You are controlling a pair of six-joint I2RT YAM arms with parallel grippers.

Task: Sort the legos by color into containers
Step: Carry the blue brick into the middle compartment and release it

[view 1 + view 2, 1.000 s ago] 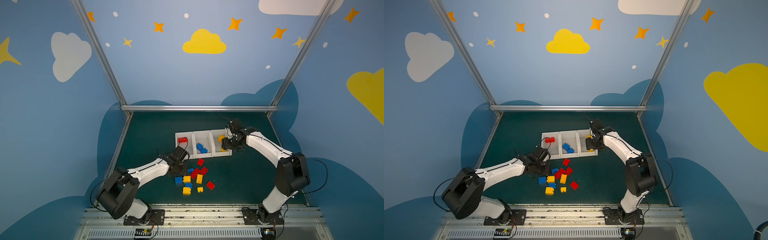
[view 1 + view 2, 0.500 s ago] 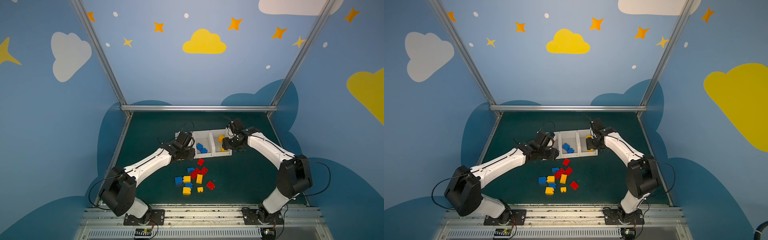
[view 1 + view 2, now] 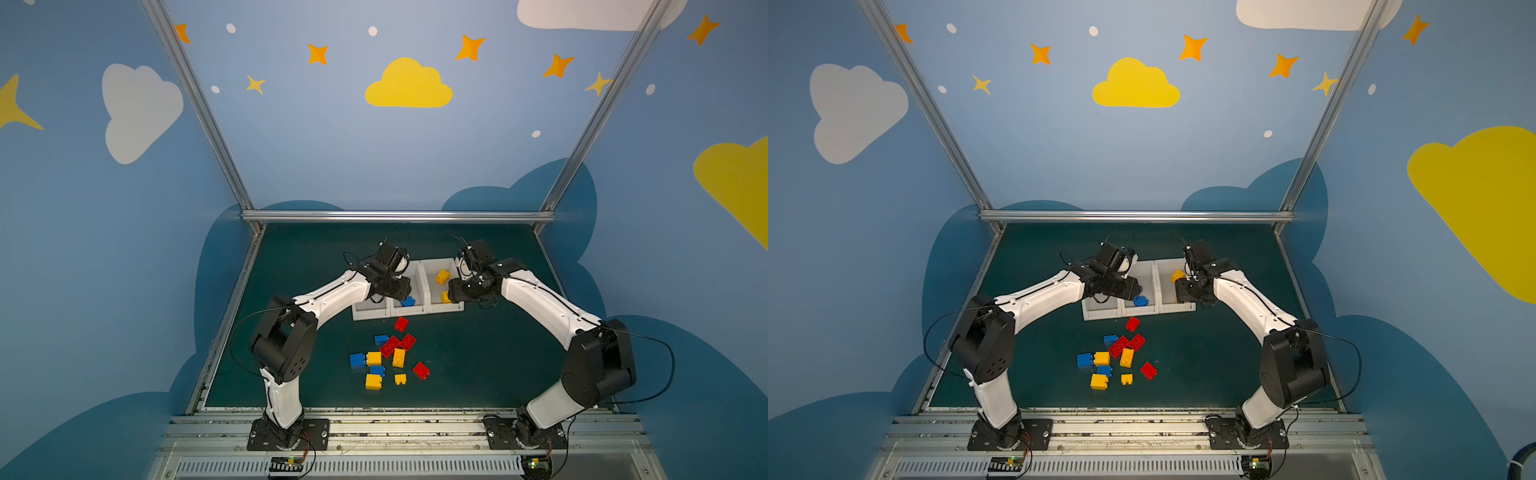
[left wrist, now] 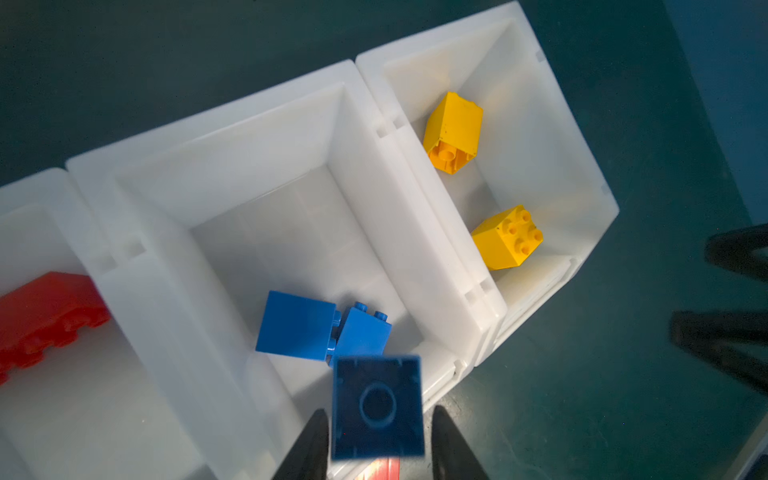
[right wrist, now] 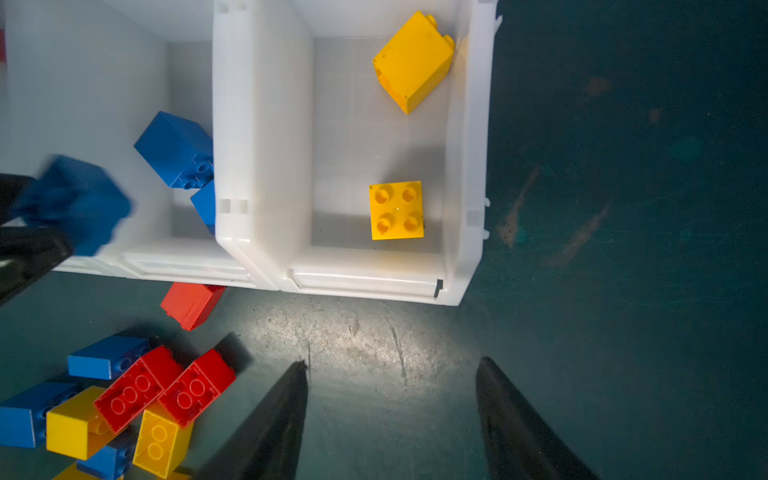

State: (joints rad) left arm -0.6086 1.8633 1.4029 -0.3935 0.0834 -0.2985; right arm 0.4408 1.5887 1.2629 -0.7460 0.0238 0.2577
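The left arm is stretching over the near rim of the middle white plastic bin, having left the loose brick pile on the dark green mat since a second ago. The left gripper is parting just off the blurred blue square brick, which is dropping there. The right gripper is hovering spread and empty over bare mat, hardly moved.

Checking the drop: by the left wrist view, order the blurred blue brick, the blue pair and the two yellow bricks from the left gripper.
1. Blurred blue brick, between the left gripper's jaws.
2. Blue pair, middle bin.
3. Studs-up yellow brick, right bin, near end.
4. Tipped yellow brick, same bin, far end.
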